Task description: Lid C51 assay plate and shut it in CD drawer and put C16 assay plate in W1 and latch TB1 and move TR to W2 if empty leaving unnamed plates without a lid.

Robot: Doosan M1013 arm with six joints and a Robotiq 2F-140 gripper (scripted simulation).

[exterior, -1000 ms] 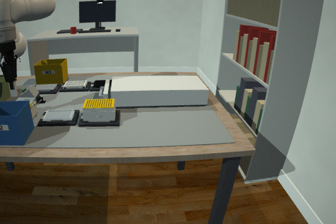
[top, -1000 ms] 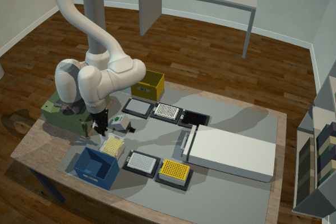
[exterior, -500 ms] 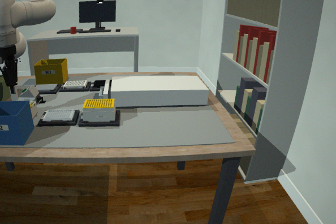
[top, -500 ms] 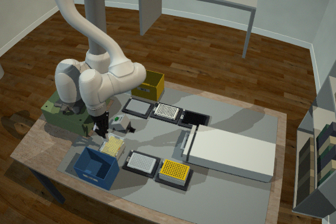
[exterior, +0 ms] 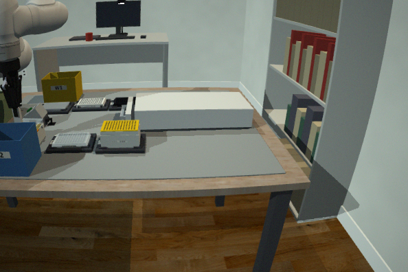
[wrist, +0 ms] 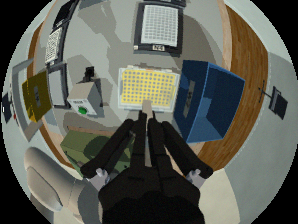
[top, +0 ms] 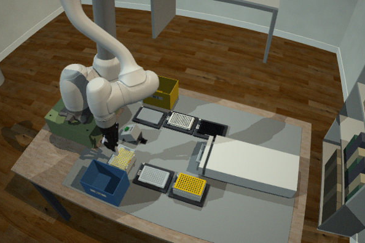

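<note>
My gripper (top: 112, 148) is shut and empty, pointing straight down at the near edge of the tip box TB1 (top: 122, 158). In the wrist view the fingertips (wrist: 145, 111) sit right at that edge of TB1 (wrist: 148, 88), whose yellow tip grid shows through its lid. I cannot tell whether they touch. The green key DONE (top: 128, 128) is just behind, and the blue bin W2 (top: 105, 182) is in front. The black plate (top: 211, 128) sits in its nest without a lid. The plate lid (top: 150, 116) lies on the lid park. A white plate (top: 180, 120) is between them, and a clear one is at the front.
The tip rack TR (top: 189, 185) shows a full yellow top. The cooler CD (top: 252, 165) is on the right, its drawer front (top: 207, 151) slightly out. The yellow bin W1 (top: 161, 91) stands at the back. A green block (top: 71, 127) stands beneath the arm.
</note>
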